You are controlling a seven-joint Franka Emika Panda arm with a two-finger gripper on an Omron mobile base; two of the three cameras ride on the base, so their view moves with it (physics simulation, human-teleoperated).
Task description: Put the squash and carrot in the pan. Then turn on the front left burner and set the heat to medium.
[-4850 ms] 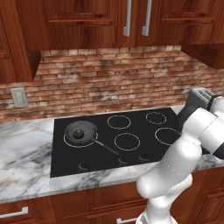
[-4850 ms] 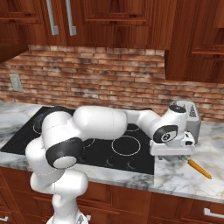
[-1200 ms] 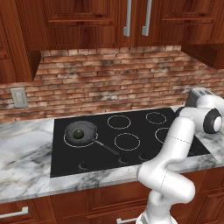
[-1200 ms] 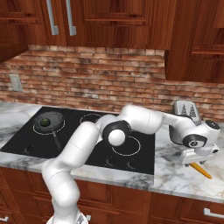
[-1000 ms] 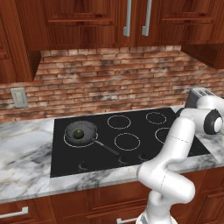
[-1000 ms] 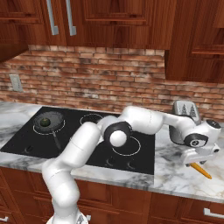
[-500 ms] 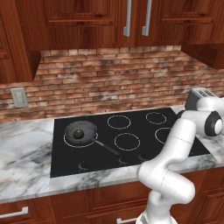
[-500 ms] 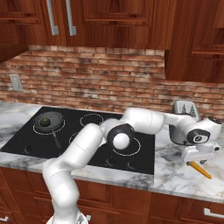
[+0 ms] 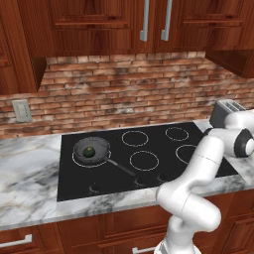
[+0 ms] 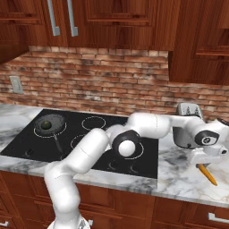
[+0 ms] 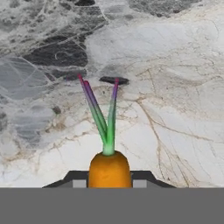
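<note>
The orange carrot [image 11: 109, 168] sits between my two dark fingertips [image 11: 77, 182], its green stalks pointing away over the marble. My gripper [image 10: 203, 162] is shut on the carrot [image 10: 207, 175], low over the counter at the far right. The dark grey pan [image 9: 102, 144] rests on the front left burner [image 9: 75, 160], with the small dark green squash [image 9: 88, 153] inside it. In the right base view the pan [image 10: 54, 119] holds the squash [image 10: 46, 124] at the left of the cooktop, far from my hand.
A silver toaster [image 10: 189, 112] stands just behind my hand; it also shows at the right edge of the left base view as the toaster [image 9: 226, 110]. The black cooktop [image 9: 149, 173] has smaller white rings. My arm stretches across the cooktop's right half.
My jaws have closed on the carrot's top end. The hand has settled slightly lower over it; the pan and squash have not moved.
</note>
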